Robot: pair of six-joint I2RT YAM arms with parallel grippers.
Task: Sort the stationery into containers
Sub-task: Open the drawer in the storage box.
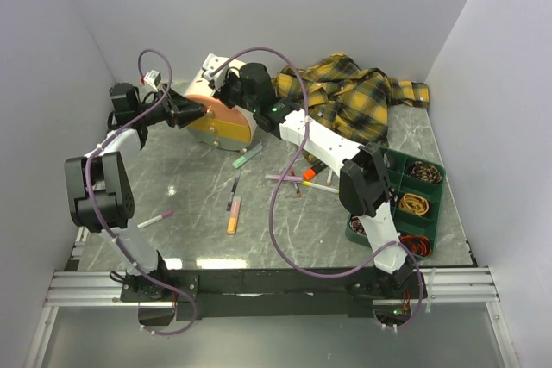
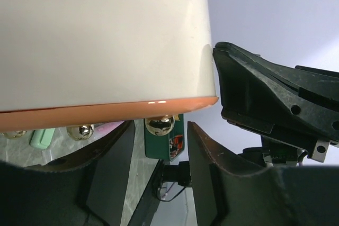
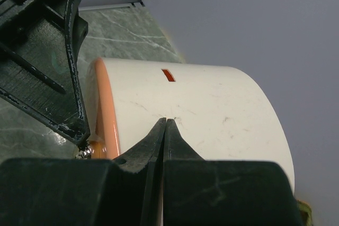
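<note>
Grey-green marbled table [image 1: 185,183], pale lilac walls [image 1: 285,6] on three sides. Drawer box [image 1: 220,127] sits far, left of centre. Left gripper [image 2: 160,146] has its fingers apart at a gold knob [image 2: 159,124]. Right gripper [image 3: 165,125] is pinched closed against the box's cream wall. Pens [image 1: 234,215] lie loose mid-table. Green tray [image 1: 438,170] is near right.

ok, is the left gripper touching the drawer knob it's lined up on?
Apart. In the left wrist view the gold knob sits between the fingers of the left gripper, with a visible gap on each side.
</note>
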